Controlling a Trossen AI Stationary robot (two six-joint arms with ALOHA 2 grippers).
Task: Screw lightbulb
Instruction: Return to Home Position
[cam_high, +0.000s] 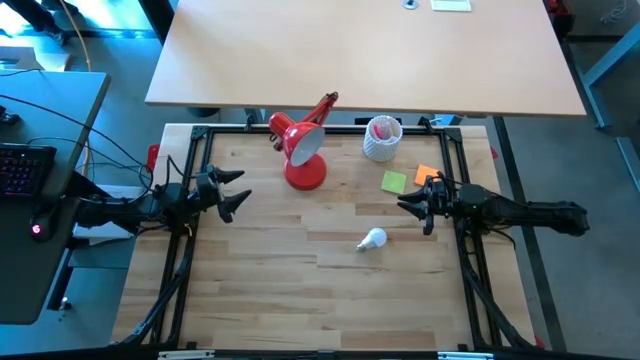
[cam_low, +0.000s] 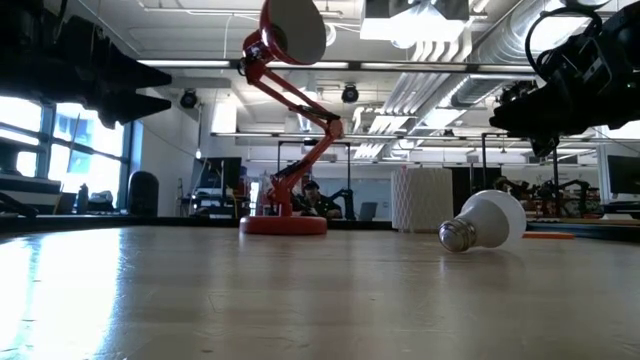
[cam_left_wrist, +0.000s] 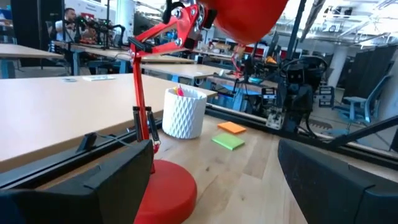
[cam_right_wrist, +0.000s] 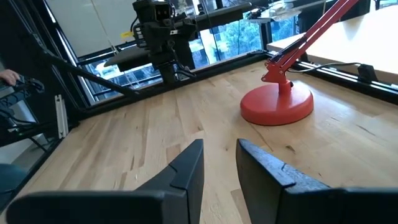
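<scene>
The lightbulb (cam_high: 372, 239) lies on its side on the table (cam_high: 260, 290), near the right gripper (cam_high: 405, 205), whose fingers are close together and empty. The left gripper (cam_high: 240, 188) gapes wide. The white cup (cam_high: 381, 146) holds something pink (cam_high: 384, 128)

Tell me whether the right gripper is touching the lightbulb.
Apart. The high view shows bare table between the right gripper and the lightbulb.

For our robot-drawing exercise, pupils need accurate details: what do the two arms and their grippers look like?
The left arm and right arm are black, built of chunky jointed segments. The left gripper and right gripper each have two dark, flat, wedge-shaped fingers. A black cable loops over the right arm's wrist.
</scene>
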